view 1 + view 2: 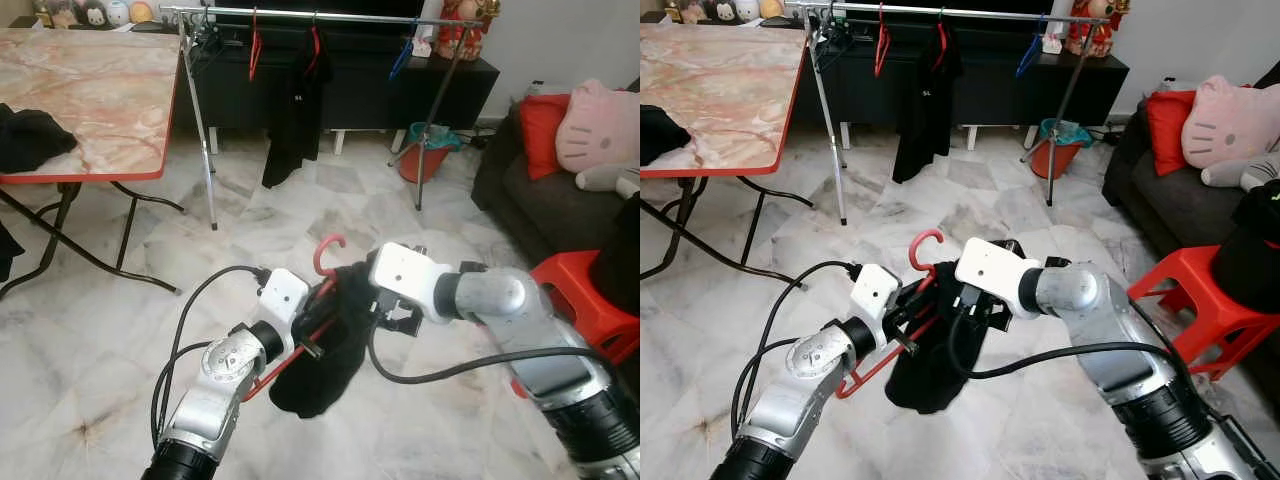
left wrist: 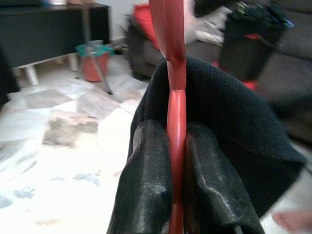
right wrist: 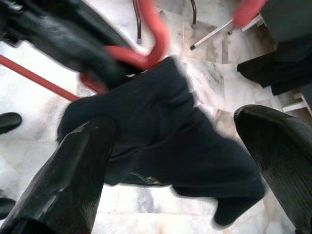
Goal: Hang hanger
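Four hangers in all: one red hanger [image 1: 325,262] at centre frame carrying one black garment [image 1: 325,350], and on the one clothes rail [image 1: 300,13] along the top edge, two more red hangers [image 1: 254,42] and one blue hanger [image 1: 401,56]. Two claws meet at centre, the left claw [image 2: 176,161] and the right claw [image 3: 175,146]. There is one marble-topped table [image 1: 90,90] at upper left, one red stool [image 1: 580,300] at right, and one orange bucket [image 1: 428,152] beneath the rail.

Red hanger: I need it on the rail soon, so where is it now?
The red hanger is low at centre in the eye views, held in the left gripper with a black garment draped over it, beside the right gripper.
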You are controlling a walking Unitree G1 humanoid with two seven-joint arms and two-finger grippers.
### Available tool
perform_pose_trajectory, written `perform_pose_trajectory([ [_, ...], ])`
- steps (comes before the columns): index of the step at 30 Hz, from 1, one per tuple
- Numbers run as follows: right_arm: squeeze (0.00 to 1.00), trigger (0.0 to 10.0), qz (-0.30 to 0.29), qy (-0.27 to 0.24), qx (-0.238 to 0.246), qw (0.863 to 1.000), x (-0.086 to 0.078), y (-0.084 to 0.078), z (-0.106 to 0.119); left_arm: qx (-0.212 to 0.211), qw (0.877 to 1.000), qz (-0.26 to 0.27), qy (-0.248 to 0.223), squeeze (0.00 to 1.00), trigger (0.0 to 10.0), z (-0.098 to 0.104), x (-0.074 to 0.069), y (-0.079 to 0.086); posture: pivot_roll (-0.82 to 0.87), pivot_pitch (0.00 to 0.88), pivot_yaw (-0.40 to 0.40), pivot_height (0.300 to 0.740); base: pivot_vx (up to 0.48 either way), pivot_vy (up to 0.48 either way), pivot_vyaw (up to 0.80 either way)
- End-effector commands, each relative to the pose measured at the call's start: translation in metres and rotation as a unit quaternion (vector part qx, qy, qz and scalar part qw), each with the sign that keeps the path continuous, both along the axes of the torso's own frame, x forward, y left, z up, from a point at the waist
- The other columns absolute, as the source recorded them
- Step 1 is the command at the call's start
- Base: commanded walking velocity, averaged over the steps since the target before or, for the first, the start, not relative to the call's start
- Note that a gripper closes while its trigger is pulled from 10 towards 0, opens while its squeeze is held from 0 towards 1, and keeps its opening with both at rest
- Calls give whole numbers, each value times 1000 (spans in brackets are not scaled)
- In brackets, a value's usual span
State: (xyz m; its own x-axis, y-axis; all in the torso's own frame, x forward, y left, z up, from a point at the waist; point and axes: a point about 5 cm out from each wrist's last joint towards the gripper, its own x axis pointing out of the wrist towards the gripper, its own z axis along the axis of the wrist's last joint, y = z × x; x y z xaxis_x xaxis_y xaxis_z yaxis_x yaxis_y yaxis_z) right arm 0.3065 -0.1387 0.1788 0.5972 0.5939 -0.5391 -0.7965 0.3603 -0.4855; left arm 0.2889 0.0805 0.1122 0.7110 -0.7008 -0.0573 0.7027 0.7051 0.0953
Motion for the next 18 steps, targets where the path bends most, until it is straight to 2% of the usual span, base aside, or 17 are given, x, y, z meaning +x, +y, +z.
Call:
perform_pose_trajectory([
  [1,0,10000,-15,5,13,1000,5,-11,1,-4,999,-34,-14,0,10000,10,-4,-6,61,48,-141,740,0,0,0],
  [4,0,10000,-13,26,36,999,6,-16,-2,5,998,-57,-8,0,10000,11,-8,0,61,48,-141,740,0,0,0],
  [10,0,10000,15,60,51,997,2,-28,-7,32,996,-85,5,0,10000,9,-17,16,65,52,-139,740,0,0,0],
  [11,0,10000,15,60,51,997,2,-28,-7,32,996,-85,5,0,10000,9,-17,16,65,52,-139,740,0,0,0],
  [13,0,10000,27,77,81,993,1,-27,-6,30,996,-84,10,0,10000,10,-18,21,65,52,-139,740,0,0,0],
  [14,0,10000,51,86,96,990,-3,-25,-6,32,996,-83,13,0,10000,10,-19,24,65,52,-139,740,0,0,0],
  [18,0,10000,76,100,102,987,-7,-26,-9,35,995,-87,18,0,10000,10,-21,28,65,52,-139,740,0,0,0],
])
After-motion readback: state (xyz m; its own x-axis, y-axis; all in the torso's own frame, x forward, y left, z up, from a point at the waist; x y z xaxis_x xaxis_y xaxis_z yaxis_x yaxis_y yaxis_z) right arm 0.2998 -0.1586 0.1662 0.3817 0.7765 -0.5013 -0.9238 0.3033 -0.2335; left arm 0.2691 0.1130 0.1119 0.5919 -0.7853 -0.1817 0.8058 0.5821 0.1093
